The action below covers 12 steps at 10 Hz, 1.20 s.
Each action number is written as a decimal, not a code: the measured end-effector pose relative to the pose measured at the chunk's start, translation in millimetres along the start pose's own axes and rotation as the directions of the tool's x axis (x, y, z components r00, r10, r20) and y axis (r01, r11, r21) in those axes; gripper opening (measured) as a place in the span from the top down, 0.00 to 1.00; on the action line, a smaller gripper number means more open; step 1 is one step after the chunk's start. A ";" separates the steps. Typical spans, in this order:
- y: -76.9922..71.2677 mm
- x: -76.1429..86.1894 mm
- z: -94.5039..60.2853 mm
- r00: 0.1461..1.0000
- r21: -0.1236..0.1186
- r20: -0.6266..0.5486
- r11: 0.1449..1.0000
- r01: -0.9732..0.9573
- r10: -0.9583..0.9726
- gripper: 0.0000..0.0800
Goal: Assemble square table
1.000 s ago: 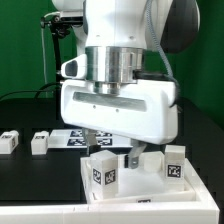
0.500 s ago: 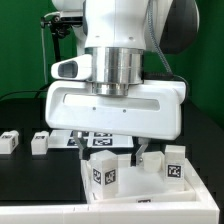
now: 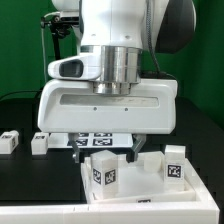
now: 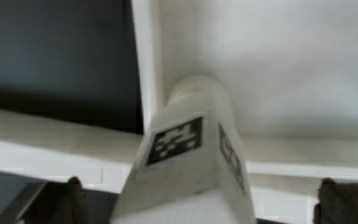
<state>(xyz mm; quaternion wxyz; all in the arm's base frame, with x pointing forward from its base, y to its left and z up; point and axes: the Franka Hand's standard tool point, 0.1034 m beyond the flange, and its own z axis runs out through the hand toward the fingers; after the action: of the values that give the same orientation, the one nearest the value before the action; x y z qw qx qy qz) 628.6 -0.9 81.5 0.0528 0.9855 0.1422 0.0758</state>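
Observation:
The white square tabletop [image 3: 150,192] lies at the front of the exterior view. Two tagged white legs stand upright on it, one on the exterior view's left [image 3: 105,170] and one on the right [image 3: 175,164]. My gripper [image 3: 110,150] hangs right above and behind the left leg, and its wide white hand hides the area behind. In the wrist view that leg [image 4: 185,140] rises between my dark fingertips [image 4: 73,196], which stand well clear of both its sides. The gripper [image 4: 202,200] is open and holds nothing.
Two loose tagged legs [image 3: 8,141] [image 3: 40,143] lie on the black table at the exterior view's left. The marker board [image 3: 100,139] lies behind the tabletop, under my hand. A white rail [image 3: 60,214] runs along the front edge.
My hand has grown larger and wider in the exterior view and shifted slightly left, settling over the left leg. The legs and tabletop have not moved.

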 end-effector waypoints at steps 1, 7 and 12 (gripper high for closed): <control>-0.4 0.2 -0.2 0.999 -0.006 0.002 0.999 0.047 -0.047 0.19; 1.6 0.0 -0.4 0.996 -0.013 0.005 0.995 0.094 -0.094 0.64; 3.4 -1.1 -0.1 0.945 -0.006 -0.001 0.945 -0.328 0.328 0.64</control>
<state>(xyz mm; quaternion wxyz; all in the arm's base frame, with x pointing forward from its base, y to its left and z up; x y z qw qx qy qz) 628.5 -4.5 81.9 0.0424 0.9953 -0.0240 0.0841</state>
